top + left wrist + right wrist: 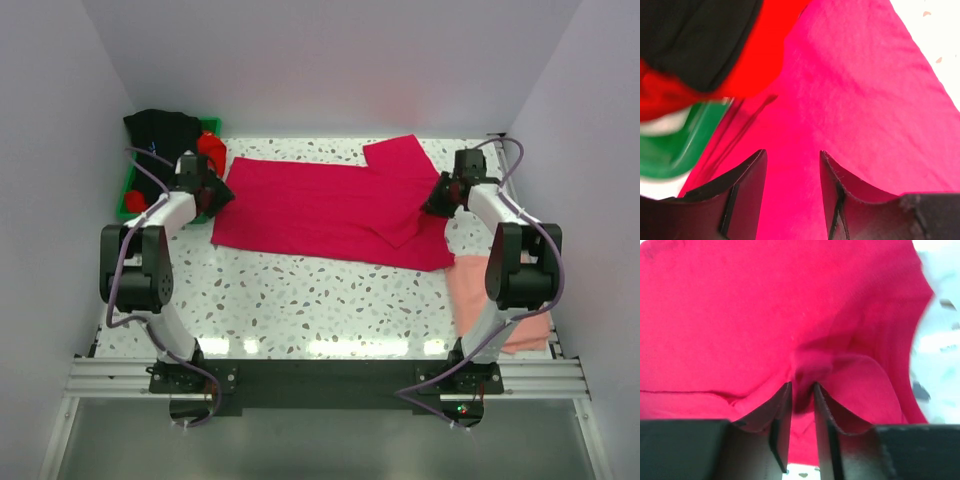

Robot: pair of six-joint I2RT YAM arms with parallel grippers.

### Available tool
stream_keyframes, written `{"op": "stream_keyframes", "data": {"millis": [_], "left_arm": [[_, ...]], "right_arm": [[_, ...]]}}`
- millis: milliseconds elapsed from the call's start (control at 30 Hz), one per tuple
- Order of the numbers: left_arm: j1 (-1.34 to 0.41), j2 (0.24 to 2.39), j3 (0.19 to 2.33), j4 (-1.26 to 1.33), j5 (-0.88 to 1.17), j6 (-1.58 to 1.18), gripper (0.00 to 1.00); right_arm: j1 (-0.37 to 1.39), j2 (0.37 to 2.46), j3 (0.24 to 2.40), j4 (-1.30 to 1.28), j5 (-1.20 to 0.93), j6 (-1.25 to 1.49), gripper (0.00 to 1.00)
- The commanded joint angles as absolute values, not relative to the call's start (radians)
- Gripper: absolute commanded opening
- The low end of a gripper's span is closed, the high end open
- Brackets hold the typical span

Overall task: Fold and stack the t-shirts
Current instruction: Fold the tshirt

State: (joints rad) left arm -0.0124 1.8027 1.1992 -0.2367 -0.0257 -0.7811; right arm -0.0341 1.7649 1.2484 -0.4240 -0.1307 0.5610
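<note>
step: folding crimson shirt (320,210), spread across upper middle, right flap already in | left gripper (792,160) over its left edge, jaws apart, empty | right gripper (802,390) at right edge, cloth between narrow jaws, can't tell if clamped | next: I'd regrip both edges for the next fold | hidden: salmon shirt (480,300), lower right, partly behind right arm

Cloth: crimson-pink soft t-shirt (740,315) fills the view, puckered near the centre.
Gripper: right gripper (801,386), dark jaws nearly together, pinching a raised fold of the cloth.
Table: white speckled tabletop (940,335), right edge.
</note>
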Motion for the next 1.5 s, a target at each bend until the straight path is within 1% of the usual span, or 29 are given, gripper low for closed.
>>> {"op": "stream_keyframes", "data": {"millis": [0, 33, 67, 100, 133, 167, 267, 333, 500, 633, 800, 833, 933, 1067, 1200, 1300, 1333, 1367, 1400, 1467], "left_arm": [[0.000, 1.650, 1.119, -0.176, -0.008, -0.776, 0.51], [0.000, 1.622, 1.062, -0.175, -0.017, -0.782, 0.51], [0.000, 1.594, 1.033, -0.178, -0.028, -0.790, 0.51], [0.000, 1.541, 0.999, -0.178, -0.050, -0.805, 0.51], [0.000, 1.511, 0.932, -0.172, -0.063, -0.811, 0.51], [0.000, 1.461, 0.895, -0.169, -0.074, -0.827, 0.51], [0.000, 1.376, 0.763, -0.138, -0.101, -0.856, 0.51], [0.000, 1.353, 0.698, -0.115, -0.112, -0.861, 0.51], [0.000, 1.344, 0.621, -0.080, -0.106, -0.885, 0.50], [0.000, 1.368, 0.595, -0.037, -0.107, -0.899, 0.50], [0.000, 1.384, 0.591, -0.015, -0.129, -0.914, 0.51], [0.000, 1.382, 0.586, 0.042, -0.127, -0.917, 0.51], [0.000, 1.390, 0.571, 0.089, -0.117, -0.930, 0.51], [0.000, 1.454, 0.595, 0.084, -0.138, -0.930, 0.51], [0.000, 1.488, 0.601, 0.104, -0.137, -0.937, 0.50], [0.000, 1.497, 0.600, 0.100, -0.144, -0.937, 0.45], [0.000, 1.496, 0.601, 0.098, -0.147, -0.936, 0.40], [0.000, 1.497, 0.600, 0.097, -0.150, -0.934, 0.38], [0.000, 1.494, 0.600, 0.095, -0.152, -0.934, 0.33], [0.000, 1.491, 0.601, 0.091, -0.155, -0.933, 0.25]], "right_arm": [[-0.038, 1.813, 1.365, -0.391, -0.180, 0.538, 0.30], [-0.038, 1.828, 1.420, -0.438, -0.175, 0.529, 0.33], [-0.037, 1.850, 1.440, -0.460, -0.161, 0.517, 0.41], [-0.037, 1.848, 1.448, -0.468, -0.143, 0.514, 0.46], [-0.037, 1.839, 1.436, -0.469, -0.115, 0.515, 0.55], [-0.034, 1.812, 1.424, -0.469, -0.101, 0.517, 0.59], [-0.015, 1.722, 1.338, -0.451, -0.052, 0.522, 0.64], [-0.008, 1.674, 1.246, -0.414, -0.046, 0.532, 0.64], [0.095, 1.585, 1.085, -0.365, -0.014, 0.551, 0.63], [0.156, 1.603, 1.045, -0.333, -0.011, 0.566, 0.63], [0.176, 1.617, 1.000, -0.293, -0.046, 0.597, 0.62], [0.182, 1.618, 0.996, -0.284, -0.049, 0.598, 0.62], [0.189, 1.629, 0.983, -0.269, -0.060, 0.607, 0.62], [0.198, 1.654, 0.976, -0.253, -0.057, 0.623, 0.61], [0.204, 1.681, 0.982, -0.252, -0.054, 0.624, 0.58], [0.206, 1.692, 0.982, -0.252, -0.046, 0.624, 0.56], [0.206, 1.695, 0.982, -0.250, -0.046, 0.626, 0.54], [0.206, 1.697, 0.983, -0.245, -0.048, 0.630, 0.53], [0.206, 1.706, 0.986, -0.242, -0.051, 0.632, 0.50], [0.207, 1.716, 1.000, -0.241, -0.055, 0.637, 0.45]]}}
